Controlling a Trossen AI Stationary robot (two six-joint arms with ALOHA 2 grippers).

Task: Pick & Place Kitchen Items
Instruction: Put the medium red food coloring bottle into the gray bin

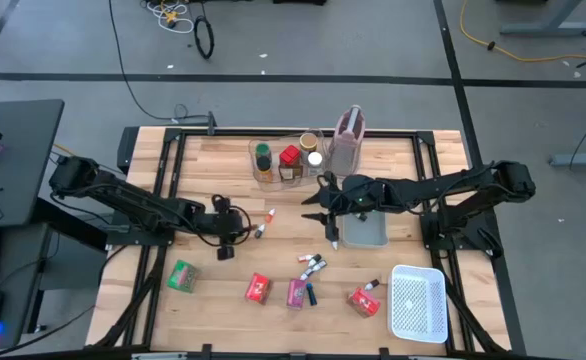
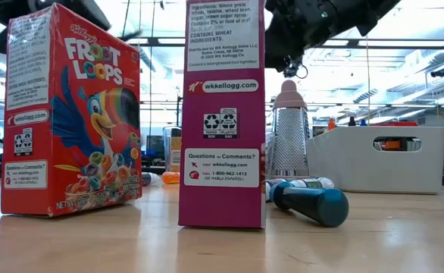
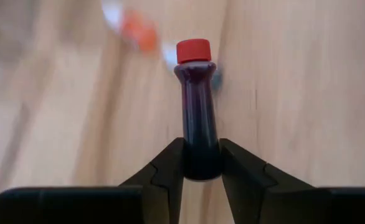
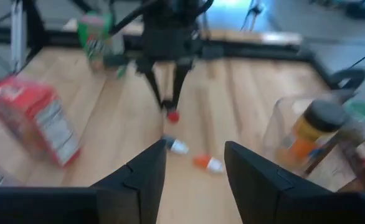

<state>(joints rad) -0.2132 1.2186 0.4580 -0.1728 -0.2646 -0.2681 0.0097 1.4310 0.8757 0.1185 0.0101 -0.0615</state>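
we count two arms over the wooden table (image 1: 223,160). the left gripper (image 3: 201,163) sits low at the table's left-middle, its two fingers pressed together on a small dark bottle with a red cap (image 3: 195,118); in the left wrist view both pads touch the bottle's lower body and the cap points away from the wrist. the right gripper (image 4: 195,163) hangs above the table's middle, just beside the grey tray (image 1: 365,234), with its two fingers apart and nothing between them.

near the held bottle we see two more tiny bottles lying on the wood, one with an orange cap (image 4: 207,163) and one with a white end (image 4: 177,146).

along the front we count four small boxes: a green one (image 1: 182,276) to the left, a red one (image 1: 258,289), a pink one (image 1: 296,292) and another red one (image 1: 362,301) near the white mesh basket (image 1: 417,303). close to the pink box lie a few small bottles; one has a dark teal cap (image 2: 313,203).

at the back, a clear bin (image 1: 269,172) holds five jars; we cannot tell which. a pink-topped grater (image 1: 348,140) stands just beside it.
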